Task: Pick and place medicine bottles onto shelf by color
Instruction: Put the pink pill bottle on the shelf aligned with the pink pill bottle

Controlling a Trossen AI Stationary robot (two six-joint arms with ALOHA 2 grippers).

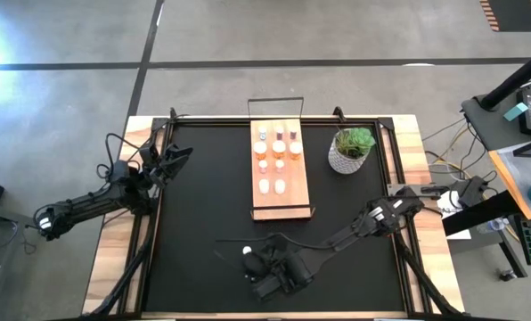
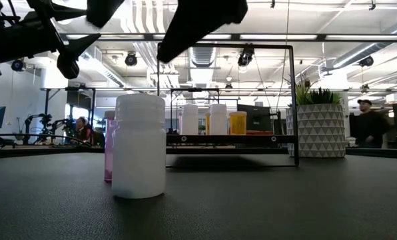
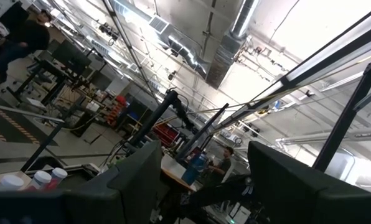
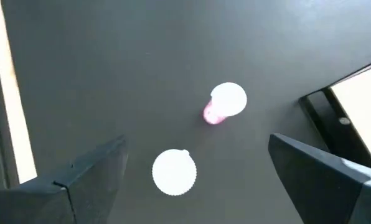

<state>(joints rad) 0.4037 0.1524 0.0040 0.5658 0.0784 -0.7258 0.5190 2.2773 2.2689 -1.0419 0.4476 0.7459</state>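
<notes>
The light-wood shelf (image 1: 279,169) lies at the table's middle, and several medicine bottles stand on it on their bases, orange in the middle, pink nearer, white nearest. Two more bottles stand on the black mat near the front edge: a white one (image 4: 174,172) and a pink one (image 4: 225,103); the low view shows the white one (image 2: 140,147) in front of the pink one (image 2: 109,147). My right gripper (image 4: 198,180) hovers open above them, slanting down, with the white cap between its fingers but apart from them. My left gripper (image 1: 172,156) waits open at the far left, tipped upward.
A green plant in a white patterned pot (image 1: 350,150) stands right of the shelf. The shelf's thin dark wire frame (image 2: 292,100) rises at its ends. Bare black mat (image 1: 203,214) lies left of the shelf and around the two loose bottles. People show in the room behind.
</notes>
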